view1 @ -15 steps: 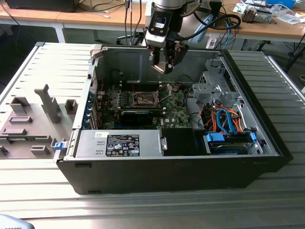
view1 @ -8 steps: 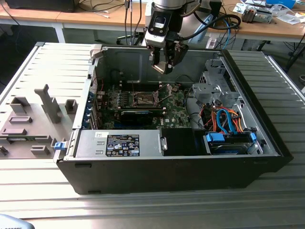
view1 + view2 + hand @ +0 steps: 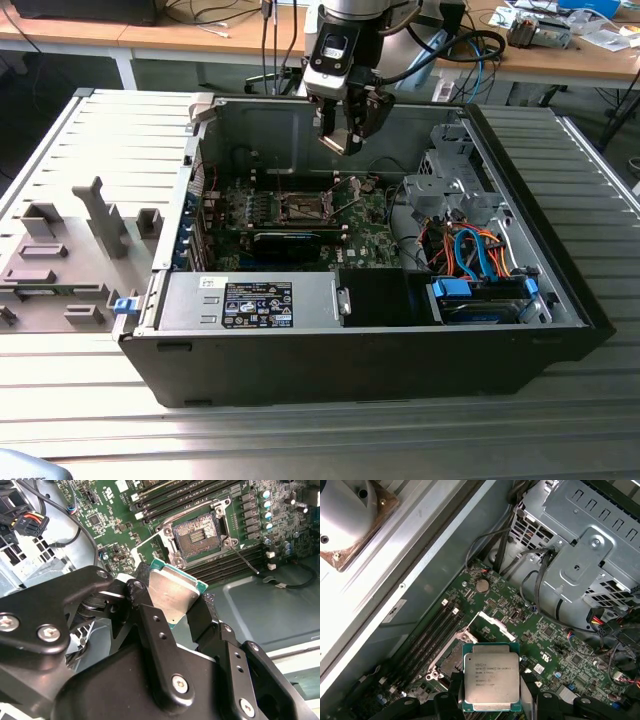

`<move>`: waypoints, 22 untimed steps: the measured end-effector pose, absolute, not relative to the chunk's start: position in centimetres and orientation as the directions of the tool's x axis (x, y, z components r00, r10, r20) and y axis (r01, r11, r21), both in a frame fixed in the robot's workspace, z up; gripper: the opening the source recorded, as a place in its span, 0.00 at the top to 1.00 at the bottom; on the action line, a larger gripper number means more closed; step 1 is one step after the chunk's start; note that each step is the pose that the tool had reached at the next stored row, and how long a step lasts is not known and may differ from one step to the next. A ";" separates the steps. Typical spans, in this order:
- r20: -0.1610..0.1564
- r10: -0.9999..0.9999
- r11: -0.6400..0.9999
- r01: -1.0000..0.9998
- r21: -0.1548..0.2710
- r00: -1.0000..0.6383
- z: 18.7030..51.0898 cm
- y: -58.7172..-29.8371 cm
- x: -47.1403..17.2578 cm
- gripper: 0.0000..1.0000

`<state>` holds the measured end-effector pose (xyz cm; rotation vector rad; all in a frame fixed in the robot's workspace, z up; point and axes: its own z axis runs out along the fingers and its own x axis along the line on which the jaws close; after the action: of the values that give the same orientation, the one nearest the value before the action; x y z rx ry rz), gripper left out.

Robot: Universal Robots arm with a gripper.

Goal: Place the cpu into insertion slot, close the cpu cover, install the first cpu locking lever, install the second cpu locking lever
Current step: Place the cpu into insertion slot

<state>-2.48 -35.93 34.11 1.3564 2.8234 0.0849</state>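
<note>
My tool (image 3: 172,606) pinches the cpu (image 3: 172,592) by two opposite edges, one of my fingers (image 3: 150,625) on each side and the silver top bare between them. The first wrist view shows that cpu (image 3: 491,677) held flat in the tool (image 3: 491,691), up in the air over the green board (image 3: 555,640) and touching nothing else.

The slot (image 3: 197,536) lies open with its dark centre uncovered, apart from the cpu. In the exterior view, the slot (image 3: 303,207) sits at about seven o'clock from my tool (image 3: 345,145), which hangs inside the open case (image 3: 350,370). At four o'clock from the slot are blue and orange cables (image 3: 470,250). The case rests on the ribbed tabletop (image 3: 300,440), with grey fixtures (image 3: 60,250) at its nine o'clock.
</note>
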 end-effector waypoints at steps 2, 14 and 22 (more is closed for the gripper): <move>0.016 0.783 0.620 0.783 0.052 -0.622 34.1 -35.9 -2.5 0.46; 0.016 0.795 0.605 0.794 0.052 -0.607 34.1 -35.9 -2.5 0.46; 0.016 0.802 0.596 0.801 0.052 -0.598 34.1 -35.9 -2.5 0.46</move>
<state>-2.47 -35.93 34.08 1.4051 2.7984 0.0847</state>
